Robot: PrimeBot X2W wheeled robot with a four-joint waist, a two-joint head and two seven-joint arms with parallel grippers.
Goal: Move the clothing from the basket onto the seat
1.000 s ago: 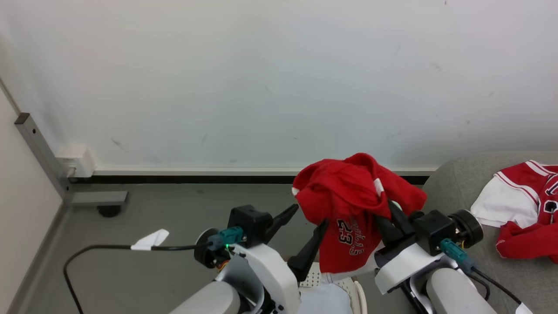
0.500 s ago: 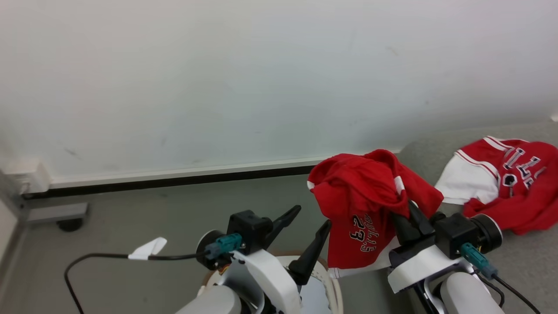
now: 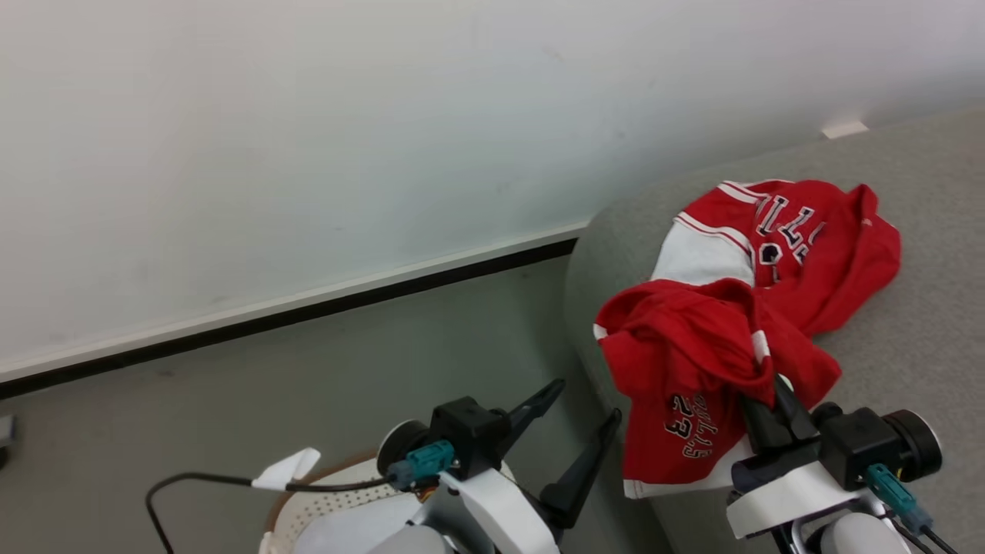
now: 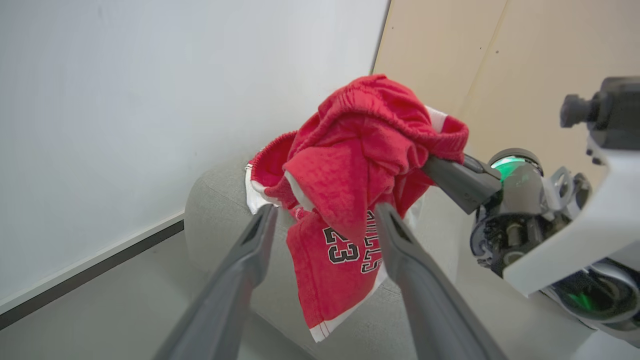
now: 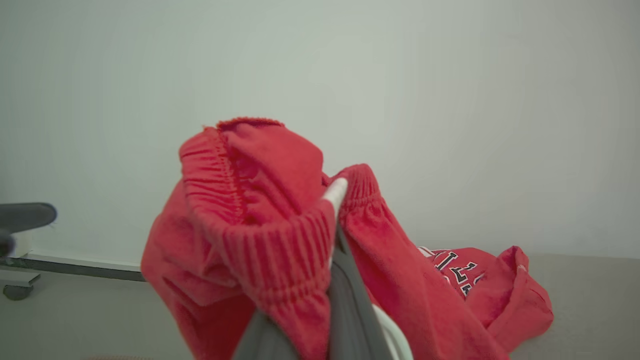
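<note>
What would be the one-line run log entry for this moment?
right gripper: shut on red shorts | left gripper: open | jersey: on sofa

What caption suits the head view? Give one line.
Right gripper shut on red shorts at the edge of the grey sofa, a jersey lying on it, left gripper open.

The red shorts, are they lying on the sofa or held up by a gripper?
Held up: the right gripper is shut on the red shorts, which hang bunched over the sofa edge.
</note>
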